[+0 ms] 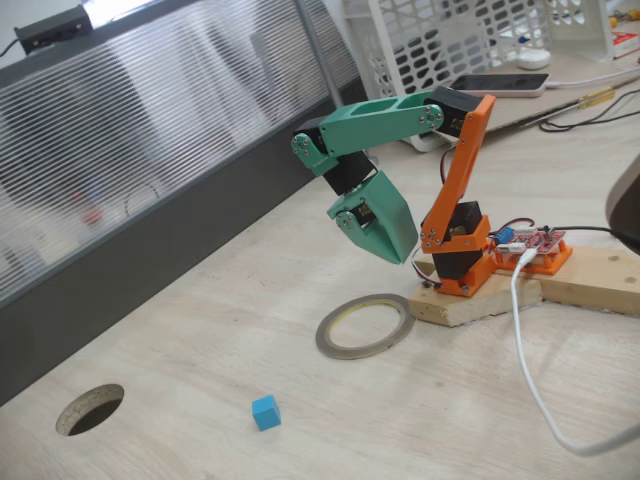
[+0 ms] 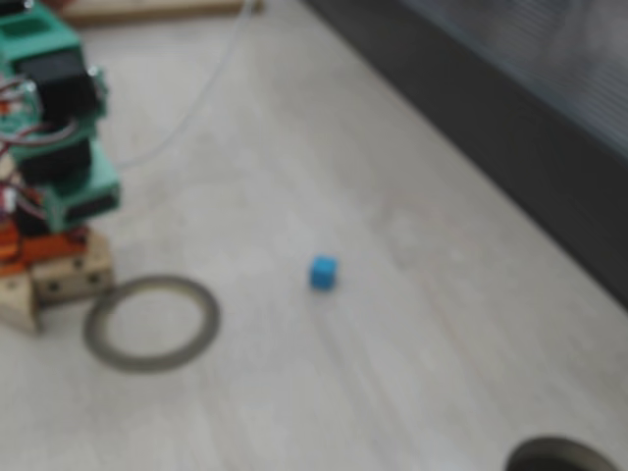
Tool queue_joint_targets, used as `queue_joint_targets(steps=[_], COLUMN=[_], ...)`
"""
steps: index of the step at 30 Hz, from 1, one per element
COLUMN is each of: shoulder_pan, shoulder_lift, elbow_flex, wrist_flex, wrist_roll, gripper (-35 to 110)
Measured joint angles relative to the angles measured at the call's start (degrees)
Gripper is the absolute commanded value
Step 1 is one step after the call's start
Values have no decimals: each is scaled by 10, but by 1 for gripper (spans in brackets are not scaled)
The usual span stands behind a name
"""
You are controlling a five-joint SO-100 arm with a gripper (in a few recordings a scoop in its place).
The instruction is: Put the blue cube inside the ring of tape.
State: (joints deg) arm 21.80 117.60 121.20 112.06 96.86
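Note:
The blue cube [image 1: 266, 412] lies alone on the pale wooden table, near the front edge in a fixed view; it also shows mid-table in the blurred one [image 2: 323, 273]. The ring of tape [image 1: 325, 335] lies flat just in front of the arm's wooden base, grey with a yellowish inner edge, and nothing is inside it [image 2: 208, 322]. My green gripper [image 1: 402, 252] hangs tip-down above the ring's far edge, well clear of the table, jaws together and holding nothing. The cube sits about one ring-width from the ring.
A dark round hole [image 1: 90, 408] with a pale rim is cut in the table beyond the cube [image 2: 564, 456]. The arm's base stands on wooden blocks [image 1: 480, 300] with a red circuit board and a white cable [image 1: 530, 380]. A ribbed panel [image 1: 150, 150] walls one side.

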Motion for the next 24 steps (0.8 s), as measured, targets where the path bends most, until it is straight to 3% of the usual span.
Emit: queue_joint_targets(steps=[14,24], shoulder_pan=[-299,-353], shoulder_lift=[0,-47], elbow_flex=[0,-128], wrist_flex=[-139,-194], wrist_roll=[0,-2], gripper=[3,3])
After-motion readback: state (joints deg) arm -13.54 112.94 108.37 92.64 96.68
